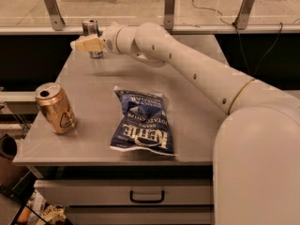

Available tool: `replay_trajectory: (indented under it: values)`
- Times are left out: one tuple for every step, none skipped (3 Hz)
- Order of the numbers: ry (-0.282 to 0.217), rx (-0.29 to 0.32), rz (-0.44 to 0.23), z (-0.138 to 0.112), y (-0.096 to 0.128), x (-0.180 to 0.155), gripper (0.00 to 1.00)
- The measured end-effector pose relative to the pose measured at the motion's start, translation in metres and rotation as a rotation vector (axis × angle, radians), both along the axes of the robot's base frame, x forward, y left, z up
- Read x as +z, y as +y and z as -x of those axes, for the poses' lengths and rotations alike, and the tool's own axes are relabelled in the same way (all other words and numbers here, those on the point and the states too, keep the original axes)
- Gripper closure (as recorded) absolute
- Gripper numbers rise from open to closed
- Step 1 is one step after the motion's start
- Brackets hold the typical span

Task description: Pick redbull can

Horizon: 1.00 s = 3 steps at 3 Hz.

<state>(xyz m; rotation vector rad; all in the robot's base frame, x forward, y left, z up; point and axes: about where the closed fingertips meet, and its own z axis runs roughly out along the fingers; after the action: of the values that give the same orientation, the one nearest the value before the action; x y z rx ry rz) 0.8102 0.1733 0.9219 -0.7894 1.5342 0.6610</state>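
Presently:
- claw (83, 44): over far left corner of counter (93, 93); whether open or closed, cannot tell.
- redbull can (89, 26): upright, just behind claw, partly hidden by it.
- gold can (55, 108), chip bag (142, 125): well apart from claw, on the near side.

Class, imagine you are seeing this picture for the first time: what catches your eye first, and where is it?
The big white arm sweeps from the lower right across the grey table, and its gripper is right at the slim redbull can in the far left corner. Mid-table lies a dark blue chip bag, and a gold can stands near the left edge.
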Motion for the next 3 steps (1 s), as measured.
replay_trajectory:
  values:
    - [0.002,0.032,-0.036,-0.005,0.013,0.002,0.00]
    - [-0.004,0.054,-0.049,-0.012,0.024,0.005,0.00]
    - [-0.009,0.064,-0.063,-0.016,0.032,0.005,0.18]
